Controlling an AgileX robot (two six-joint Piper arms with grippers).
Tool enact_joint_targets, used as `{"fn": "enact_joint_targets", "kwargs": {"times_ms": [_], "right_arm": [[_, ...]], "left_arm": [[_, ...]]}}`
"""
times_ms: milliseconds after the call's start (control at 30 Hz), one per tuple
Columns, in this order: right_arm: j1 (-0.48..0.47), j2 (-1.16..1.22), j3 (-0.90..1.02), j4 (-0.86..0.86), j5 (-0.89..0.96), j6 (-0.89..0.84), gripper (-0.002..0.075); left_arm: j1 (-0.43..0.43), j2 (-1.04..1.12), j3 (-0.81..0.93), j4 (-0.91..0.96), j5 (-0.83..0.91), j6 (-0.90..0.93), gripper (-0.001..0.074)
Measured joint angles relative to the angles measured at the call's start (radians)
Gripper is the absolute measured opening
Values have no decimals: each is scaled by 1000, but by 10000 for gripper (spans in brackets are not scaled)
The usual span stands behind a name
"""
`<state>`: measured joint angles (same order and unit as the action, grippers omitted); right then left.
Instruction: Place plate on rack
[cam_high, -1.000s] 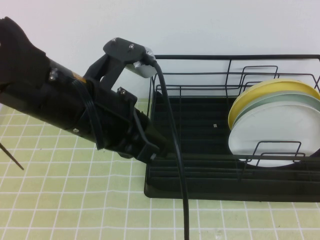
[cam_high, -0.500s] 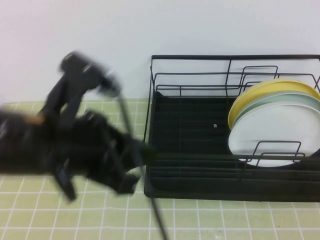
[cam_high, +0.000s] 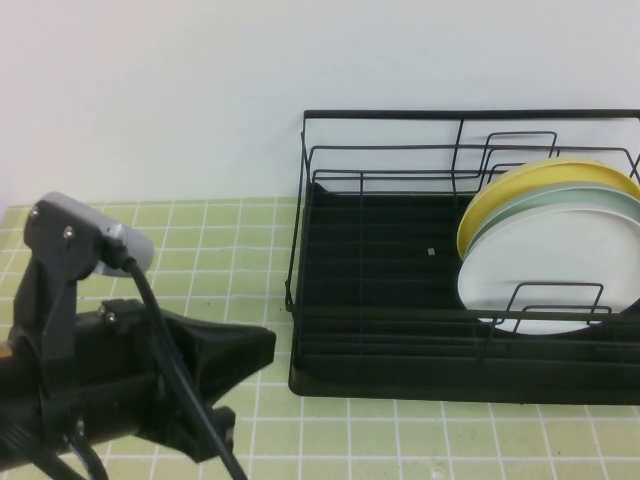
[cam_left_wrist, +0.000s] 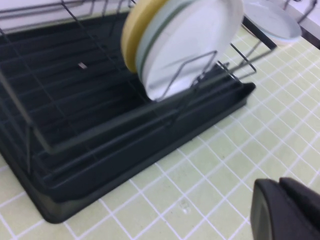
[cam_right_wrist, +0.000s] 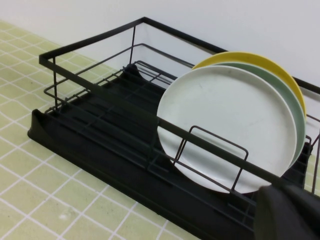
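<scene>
White plate (cam_high: 545, 262) is standing on edge in the right-hand slots of the black wire rack (cam_high: 400, 380), at the right of the high frame. It's frontmost in a stack of three, with a pale green plate (cam_high: 590, 200) right behind it and a yellow plate (cam_high: 545, 172) at the back, all leaning the same way and held by the wire loops. None of the three has shifted over the last second, so we'd call them settled. What did change is the left arm. A second ago it was stretched over the rack's left front corner, and now it has swung back down to the lower left of the frame, with the left gripper (cam_high: 262, 348) well clear of the rack over the green tiled tablecloth (cam_high: 250, 230). Its fingers are pressed together with nothing between them, and its cable (cam_high: 170, 370) trails off the bottom edge. The right gripper (cam_right_wrist: 292, 212) doesn't show in the high view at all. Its own camera has it hanging near the plate end of the rack, fingers likewise clamped together and empty. Our read: this plate is racked and the arm is backing off to park. The left wrist camera also catches what looks like another pale plate (cam_left_wrist: 272, 17) lying flat on the tiles just past the rack, so maybe that one's next, but that's only our guess.
</scene>
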<state>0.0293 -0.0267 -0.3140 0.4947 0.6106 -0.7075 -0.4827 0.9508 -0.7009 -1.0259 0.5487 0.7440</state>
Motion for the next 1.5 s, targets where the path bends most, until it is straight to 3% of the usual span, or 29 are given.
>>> {"fn": "enact_joint_targets", "kwargs": {"times_ms": [567, 700, 900, 967, 1167, 1367, 1500], "right_arm": [[0, 0, 0, 0, 0, 0, -3], [0, 0, 0, 0, 0, 0, -3], [0, 0, 0, 0, 0, 0, -3], [0, 0, 0, 0, 0, 0, -3], [0, 0, 0, 0, 0, 0, -3], [0, 0, 0, 0, 0, 0, -3], [0, 0, 0, 0, 0, 0, -3]], "left_arm": [[0, 2, 0, 7, 7, 27, 0], [0, -16, 17, 77, -213, -37, 0], [11, -170, 128, 598, -589, -446, 0], [44, -250, 185, 717, -634, -528, 0], [176, -518, 398, 845, -624, -586, 0], [299, -776, 638, 933, -514, -777, 0], [324, -879, 741, 933, -442, -846, 0]]}}
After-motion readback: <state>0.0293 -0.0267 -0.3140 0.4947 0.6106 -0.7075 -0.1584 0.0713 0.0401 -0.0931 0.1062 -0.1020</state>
